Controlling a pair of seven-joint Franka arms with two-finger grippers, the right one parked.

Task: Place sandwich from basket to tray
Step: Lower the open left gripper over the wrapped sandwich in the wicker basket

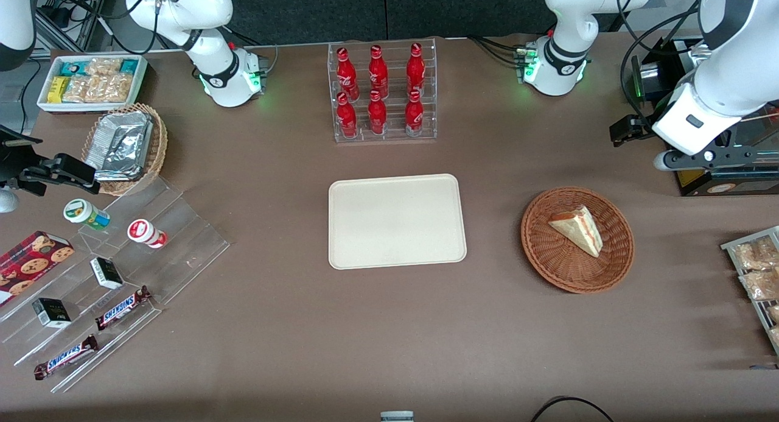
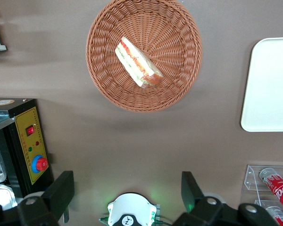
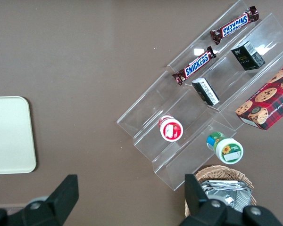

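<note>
Hovering high toward the working arm's end of the surface [image 1: 389, 349], the claw [image 1: 627, 131] has yet to descend; the sandwich [image 1: 579, 229] lies in the basket [image 1: 541, 251] below and nearer the front camera, the tray [image 1: 397, 221] bare beside it. In the left wrist view the claw [image 2: 127, 190] is spread wide and empty, not yet over the sandwich [image 2: 137, 62] lying diagonally in the basket [image 2: 179, 84], with the tray [image 2: 269, 84] just beside.

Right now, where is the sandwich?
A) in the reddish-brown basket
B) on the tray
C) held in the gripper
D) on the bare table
A: the sandwich lies in the basket; the tray is bare and the open gripper hangs above the table, holding nothing.
</note>
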